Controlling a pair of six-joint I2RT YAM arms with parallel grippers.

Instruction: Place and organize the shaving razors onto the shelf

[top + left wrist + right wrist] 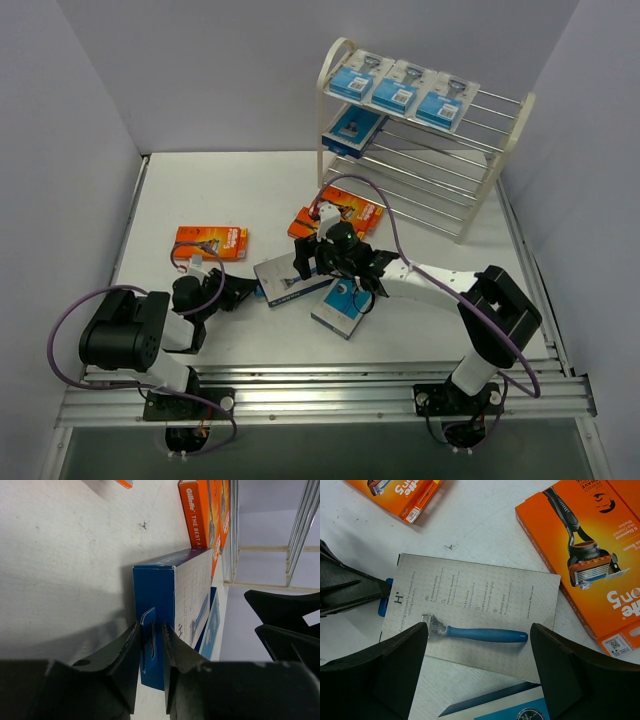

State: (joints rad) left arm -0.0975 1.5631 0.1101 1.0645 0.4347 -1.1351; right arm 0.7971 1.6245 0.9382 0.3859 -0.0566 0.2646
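Note:
A grey razor box (292, 280) printed with a blue razor lies flat mid-table. My left gripper (250, 292) lies low at its left end. In the left wrist view the fingers (130, 650) stand close on either side of the box's thin blue hang tab (150, 640); whether they press it is unclear. My right gripper (477, 675) hovers open over the same box (470, 610), its fingers wide apart with nothing between them. A blue pack (340, 312) lies just beside the box. The shelf (500, 130) at the back right carries three blue packs (395, 85) on top and one (352, 127) on the middle tier.
One orange box (210, 241) lies at the left. More orange boxes (340, 213) sit between the grey box and the shelf's feet. Grey walls close in both sides, and a metal rail (320, 395) runs along the near edge.

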